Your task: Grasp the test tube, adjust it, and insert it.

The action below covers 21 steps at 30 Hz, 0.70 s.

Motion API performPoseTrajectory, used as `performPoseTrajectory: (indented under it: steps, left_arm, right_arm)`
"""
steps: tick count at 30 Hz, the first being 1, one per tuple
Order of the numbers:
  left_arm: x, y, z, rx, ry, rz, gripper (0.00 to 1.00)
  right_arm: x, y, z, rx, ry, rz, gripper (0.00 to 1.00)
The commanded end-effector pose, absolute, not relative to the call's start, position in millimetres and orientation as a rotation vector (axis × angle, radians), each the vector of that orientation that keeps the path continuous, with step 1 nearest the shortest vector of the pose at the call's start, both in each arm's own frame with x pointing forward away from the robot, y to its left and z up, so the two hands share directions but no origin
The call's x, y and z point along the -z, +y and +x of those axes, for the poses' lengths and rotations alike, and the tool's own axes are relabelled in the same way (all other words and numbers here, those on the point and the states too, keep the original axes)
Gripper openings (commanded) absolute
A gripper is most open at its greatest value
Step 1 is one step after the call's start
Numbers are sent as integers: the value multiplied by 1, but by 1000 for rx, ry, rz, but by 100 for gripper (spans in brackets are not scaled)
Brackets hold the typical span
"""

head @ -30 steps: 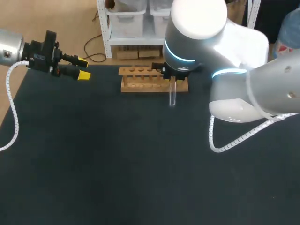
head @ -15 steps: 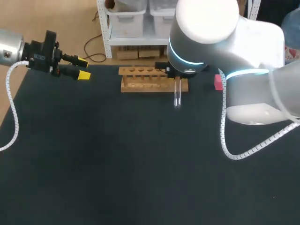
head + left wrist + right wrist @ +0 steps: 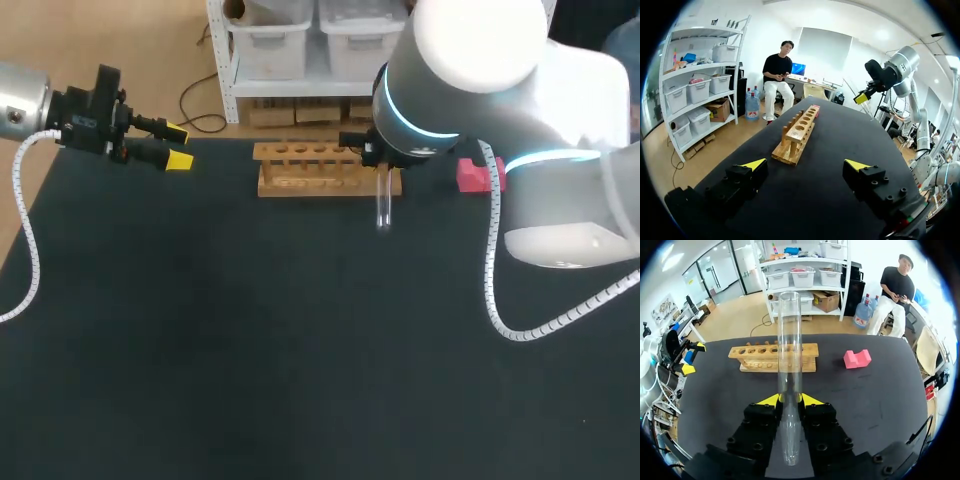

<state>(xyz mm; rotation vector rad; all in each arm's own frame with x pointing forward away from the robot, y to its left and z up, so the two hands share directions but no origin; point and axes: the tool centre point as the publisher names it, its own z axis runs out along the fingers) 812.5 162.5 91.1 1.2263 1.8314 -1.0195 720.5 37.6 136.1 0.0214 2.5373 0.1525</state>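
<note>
1. Black worktop fills the head view. Its far edge runs just behind a wooden rack, and its left edge slants down past the left arm's coiled cable.
2. A broad stretch of dark surface lies between the rack and the near edge. The right arm's white body hangs over the right side of it.
3. The rack stands lengthwise near the far edge, about midway across, with a single row of round holes along its top.
4. A pink block lies on the worktop to the right of the rack, close to its end but apart from it.
5. The test tube is a clear, colourless glass cylinder, thin and straight. The rack and the dark surface show through it.
6. In the head view the test tube hangs upright below the right arm's wrist, just in front of the rack's right end. Whether its lower end touches the worktop cannot be told.
7. The right gripper is clenched on the test tube. Both yellow tips press against it from opposite sides, and most of its length reaches out ahead of the fingers, across the rack in that view.
8. The left gripper is released, its yellow tips spread wide with nothing between them. It hovers over the far left corner of the worktop, near the left edge and well apart from the rack. The rack lies ahead of it, end-on.
</note>
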Motion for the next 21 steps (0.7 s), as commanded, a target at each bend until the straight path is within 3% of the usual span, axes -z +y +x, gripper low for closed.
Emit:
performPoseTrajectory:
  steps: [1, 21]
  left_arm:
    - [-90, 163, 811, 1017, 1829, 1225, 100]
    - [-90, 163, 811, 1017, 1829, 1225, 100]
  right_arm:
    - [-136, 37, 719, -153, 2532, 23, 0]
    - [-137, 47, 738, -120, 2325, 133, 0]
